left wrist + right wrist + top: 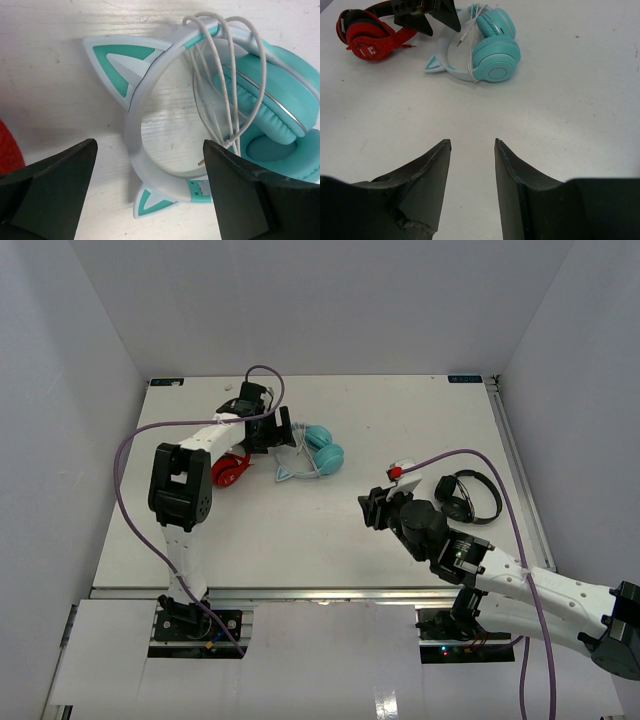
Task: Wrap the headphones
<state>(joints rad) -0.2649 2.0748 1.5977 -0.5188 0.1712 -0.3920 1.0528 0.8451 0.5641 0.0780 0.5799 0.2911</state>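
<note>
The teal headphones (322, 452) lie on the white table at the back left, cups side by side, with the pale cat-ear band (134, 107) pointing toward the left arm. The thin white cord (221, 80) is looped several times over the band and one cup, and its gold plug tip rests on the table inside the band. My left gripper (150, 145) hovers low over the band, open wide, holding nothing; the band lies between its fingers (60, 187). My right gripper (472, 142) is open over bare table near the middle, well short of the headphones (492, 50).
Red-and-black headphones (230, 470) lie just left of the teal pair, under the left arm. All-black headphones (468, 496) lie at the right, beside the right arm. White walls enclose the table on three sides.
</note>
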